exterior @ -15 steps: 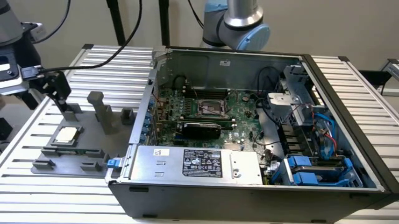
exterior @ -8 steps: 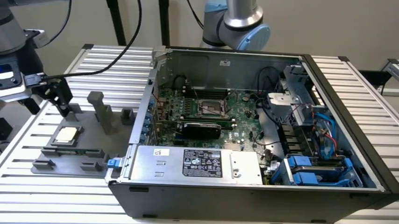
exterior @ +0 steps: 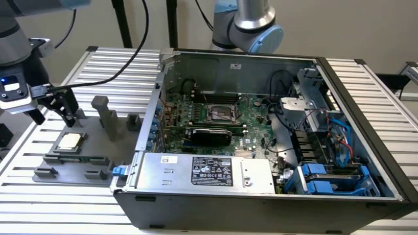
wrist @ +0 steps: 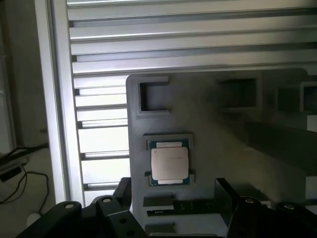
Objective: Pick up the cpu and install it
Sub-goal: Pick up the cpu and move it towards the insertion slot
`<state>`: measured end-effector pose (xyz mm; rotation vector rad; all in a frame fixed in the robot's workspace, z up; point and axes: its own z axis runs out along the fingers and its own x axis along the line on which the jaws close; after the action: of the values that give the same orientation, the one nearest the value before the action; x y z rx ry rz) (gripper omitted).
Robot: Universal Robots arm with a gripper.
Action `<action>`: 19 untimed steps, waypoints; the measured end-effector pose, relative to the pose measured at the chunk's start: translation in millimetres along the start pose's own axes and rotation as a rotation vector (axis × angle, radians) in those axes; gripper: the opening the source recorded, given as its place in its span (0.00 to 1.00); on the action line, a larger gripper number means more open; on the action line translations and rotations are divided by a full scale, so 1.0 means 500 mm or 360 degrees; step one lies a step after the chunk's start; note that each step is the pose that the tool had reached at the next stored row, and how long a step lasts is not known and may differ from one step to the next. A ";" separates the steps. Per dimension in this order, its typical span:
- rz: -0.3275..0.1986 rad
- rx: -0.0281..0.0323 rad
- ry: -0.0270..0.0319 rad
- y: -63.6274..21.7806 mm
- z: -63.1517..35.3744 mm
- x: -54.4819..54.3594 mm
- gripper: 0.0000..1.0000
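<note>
While the cpu [exterior: 70,141] lay flat in its recess on the grey holder [exterior: 91,147], presumably kept square for a clean grasp, jaws hung wide and empty over it; open computer case [exterior: 261,122] beside.

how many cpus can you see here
1. The cpu lies in a recess of the grey tray, at the exterior view's left, near the open gripper. Another could hide inside the case.

cpu [wrist: 169,163]: silver-beige | fixture [wrist: 223,148]: grey | motherboard [exterior: 251,129]: green | drive caddies [exterior: 326,181]: blue
</note>
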<state>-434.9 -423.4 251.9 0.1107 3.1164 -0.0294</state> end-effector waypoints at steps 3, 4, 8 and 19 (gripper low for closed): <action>0.0000 0.00000 0.00000 0.000 0.011 -0.001 0.77; 0.0001 0.00000 0.00000 0.000 0.014 -0.001 0.77; 0.0002 0.00001 0.00002 0.000 0.029 -0.003 0.77; 0.0009 0.00002 0.00002 0.001 0.069 -0.006 0.77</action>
<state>-431.3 -424.0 217.3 0.1194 3.1162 -0.0294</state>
